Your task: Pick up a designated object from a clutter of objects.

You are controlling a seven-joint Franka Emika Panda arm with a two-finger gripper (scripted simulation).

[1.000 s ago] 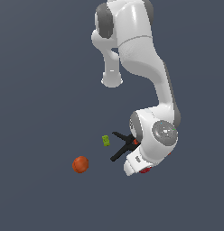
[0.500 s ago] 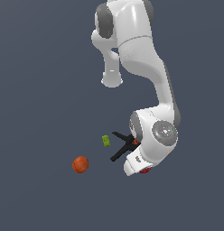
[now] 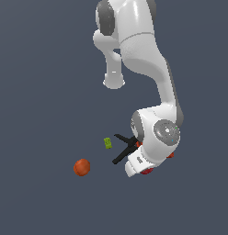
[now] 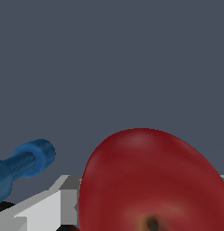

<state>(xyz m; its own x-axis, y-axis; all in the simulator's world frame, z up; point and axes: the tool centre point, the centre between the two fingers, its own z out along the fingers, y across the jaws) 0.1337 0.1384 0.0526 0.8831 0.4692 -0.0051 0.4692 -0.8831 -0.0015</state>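
The designated object (image 4: 150,180), a dark red apple-like fruit with a dimpled top, fills the wrist view close up. My gripper (image 4: 152,198) straddles it. One grey finger (image 4: 64,198) lies against one side and a sliver of the other finger shows at the opposite side, so the gripper looks shut on the fruit. In the exterior view the white hand (image 3: 145,158) sits low over the clutter and hides the fruit, leaving only red slivers (image 3: 146,172) at its lower edge.
A black scissor-like clamp (image 3: 125,148) pokes out from under the hand toward the exterior view's left. Further left are a tiny green block (image 3: 107,143) and an orange ball (image 3: 82,167). A blue cylindrical piece (image 4: 28,160) lies close beside the finger.
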